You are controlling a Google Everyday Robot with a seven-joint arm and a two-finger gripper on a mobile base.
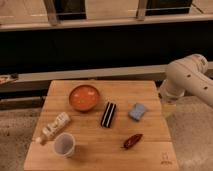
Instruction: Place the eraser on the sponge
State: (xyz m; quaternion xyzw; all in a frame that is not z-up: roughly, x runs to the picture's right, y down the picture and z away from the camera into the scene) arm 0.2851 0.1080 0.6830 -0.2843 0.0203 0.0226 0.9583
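The eraser [108, 114], a black oblong block with thin white stripes, lies in the middle of the wooden table [150, 150]. It points lengthwise toward the front. Just to its right lies the light-blue sponge [137, 112], a small gap apart from it. My white arm [186, 79] bends in from the right, beyond the table's right edge. The gripper [168, 109] hangs high under that arm beside the table's right edge, right of the sponge and touching nothing.
An orange-red bowl [84, 97] stands behind and left of the eraser. A dark red chili-shaped thing [132, 141] lies at the front right. A white cup [64, 144] and a lying pale bottle [54, 127] sit at the front left. A dark ledge runs behind the table.
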